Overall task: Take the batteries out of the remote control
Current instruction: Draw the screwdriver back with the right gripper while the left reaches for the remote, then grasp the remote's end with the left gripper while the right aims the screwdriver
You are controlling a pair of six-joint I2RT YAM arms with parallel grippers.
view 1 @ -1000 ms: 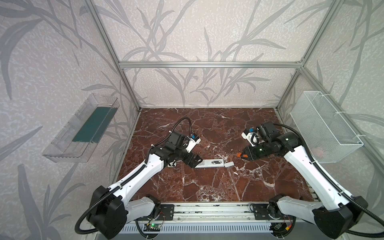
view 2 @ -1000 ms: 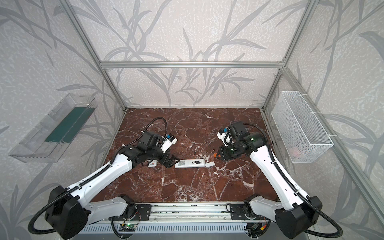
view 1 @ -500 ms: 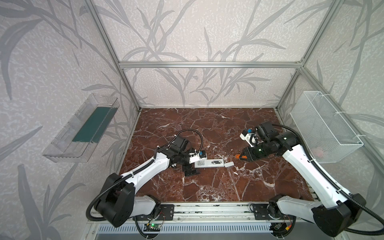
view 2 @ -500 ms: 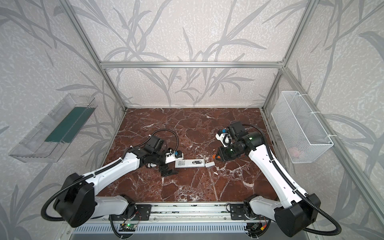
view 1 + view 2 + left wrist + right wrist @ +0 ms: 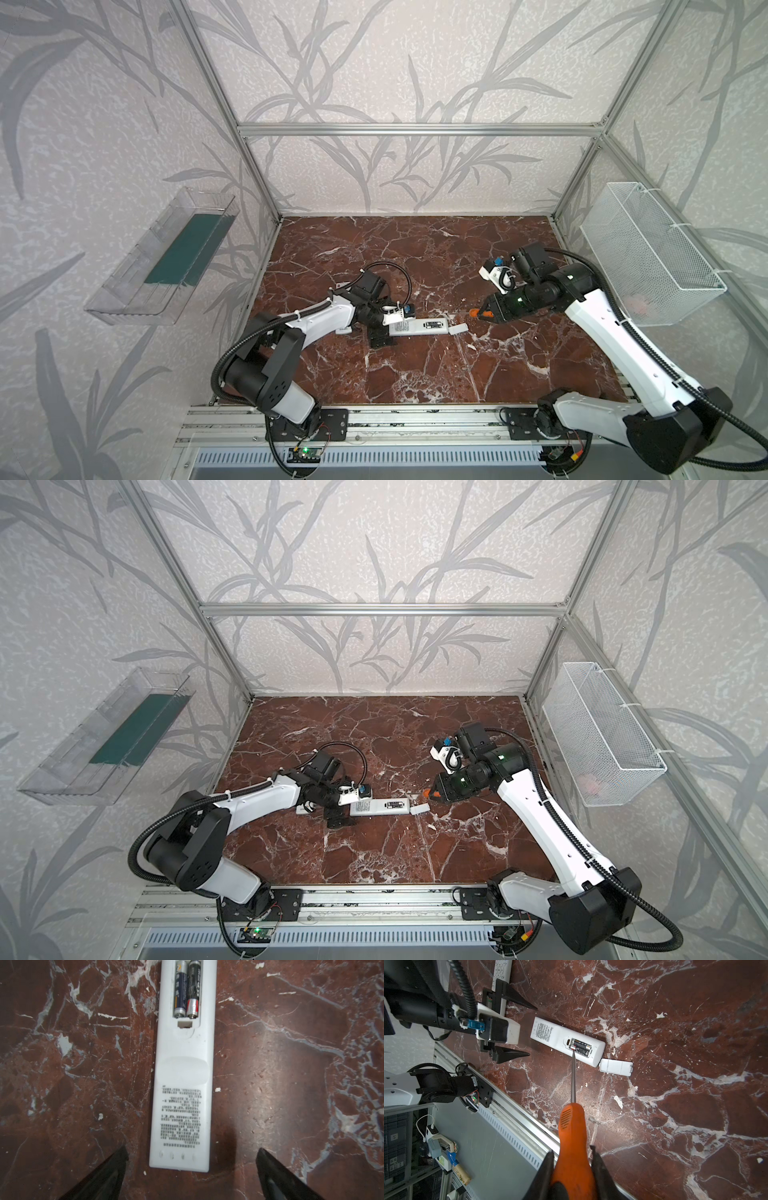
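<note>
- Your left gripper (image 5: 192, 1150) has dropped to the table (image 5: 415, 374) within the last second. It now stands spread wide and empty, one finger on each side of the remote control's (image 5: 182, 1084) printed end, touching neither side.
- That puts you in place to clamp the remote control and steady it, which looks like the next step.
- The batteries (image 5: 187, 991) both sit side by side in the open compartment at the far end of the remote control.
- The white cover (image 5: 616, 1067) lies loose on the table just off that end, so the way in is clear.
- Your right gripper (image 5: 572, 1151) is clenched on the orange screwdriver (image 5: 572, 1126) and is holding still. In the right wrist view the blade tip lines up with one battery's end, though I cannot tell if it touches.
- Nothing is unloaded yet, so pry only once the left fingers have closed.
</note>
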